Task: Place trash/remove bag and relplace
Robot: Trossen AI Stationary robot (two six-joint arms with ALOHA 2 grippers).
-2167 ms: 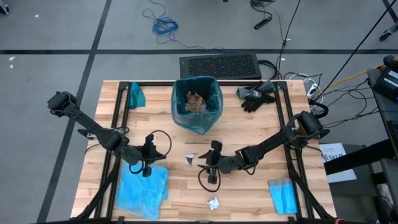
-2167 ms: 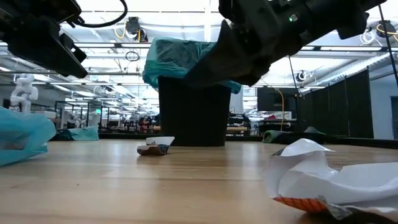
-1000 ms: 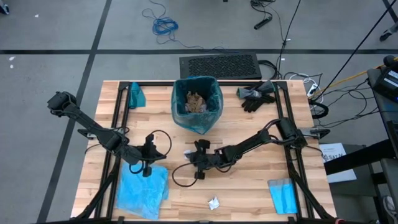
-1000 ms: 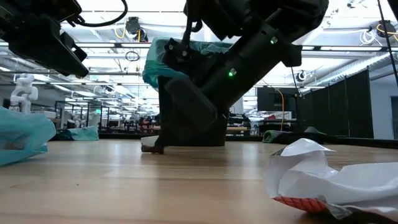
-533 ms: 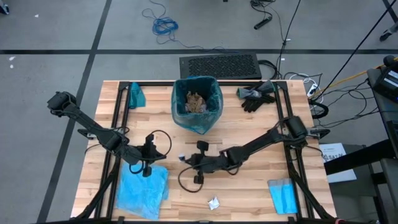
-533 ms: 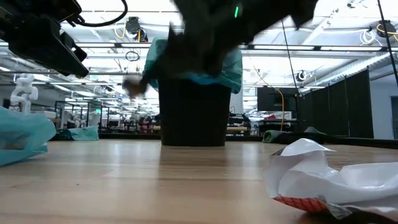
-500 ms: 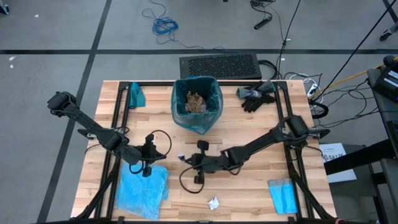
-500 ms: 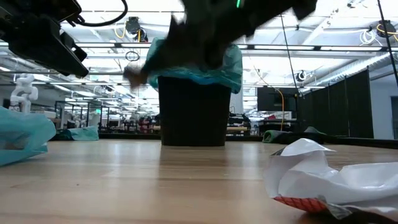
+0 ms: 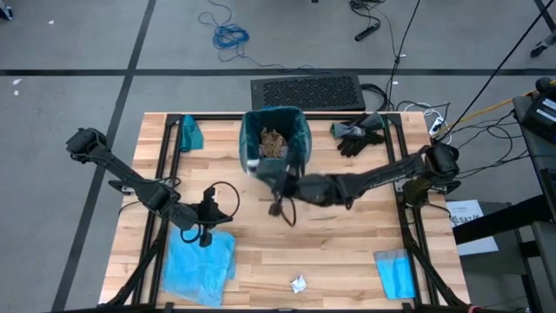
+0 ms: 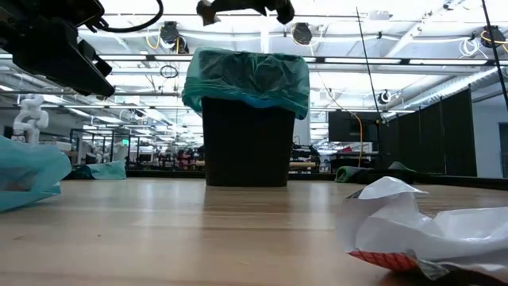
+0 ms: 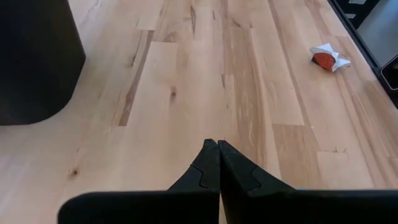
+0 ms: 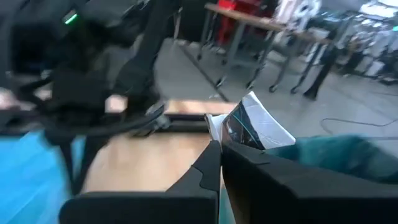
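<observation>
While the right gripper (image 9: 254, 165) pinches a small silvery wrapper (image 12: 252, 127) tight between its shut fingers, it hangs at the near left rim of the bin. From the gripper, the open mouth of the teal bag (image 9: 298, 130) lies toward 1 o'clock in the high view, so the drop is close by. The left gripper (image 11: 217, 163), shut and empty, waits over the table by the light blue bag (image 9: 198, 265). Another wrapper (image 9: 298, 283) lies on the table near the front edge.

Apart from some large letters on the white sheet beside the table's right edge, nothing readable anywhere, no labels, brands or numbers to make out on anything lying around or in the background.
</observation>
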